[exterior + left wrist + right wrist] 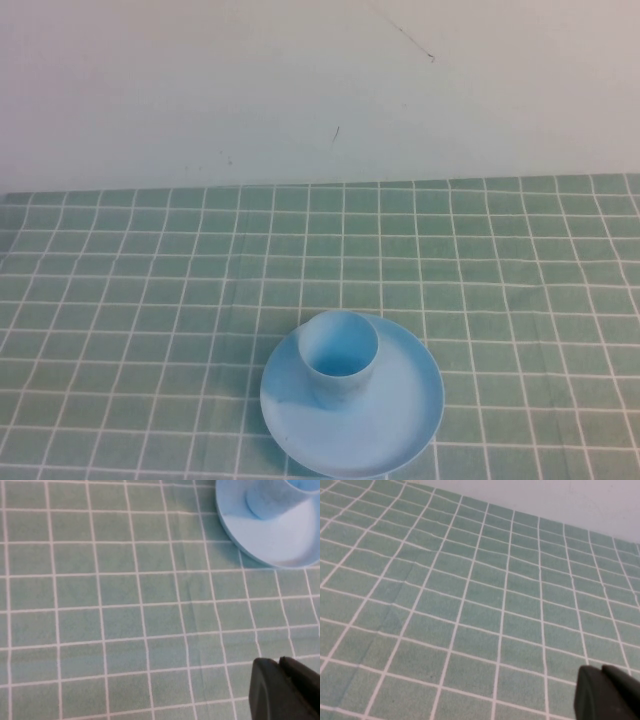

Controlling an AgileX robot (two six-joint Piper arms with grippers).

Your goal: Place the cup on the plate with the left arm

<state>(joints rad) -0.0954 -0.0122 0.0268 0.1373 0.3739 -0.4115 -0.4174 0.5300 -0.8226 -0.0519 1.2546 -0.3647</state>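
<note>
The light blue cup (339, 356) stands upright on the round light blue plate (400, 425) near the table's front edge, toward the plate's far left part. The left wrist view shows the plate's rim (270, 545) and the cup's base (270, 500) at its edge. My left gripper (280, 667) is shut and empty, hovering over bare cloth well away from the plate. My right gripper (601, 674) is shut and empty over bare cloth. Neither arm shows in the high view.
A green cloth with a white grid (150, 300) covers the table. A plain white wall (300, 90) rises behind the table's far edge.
</note>
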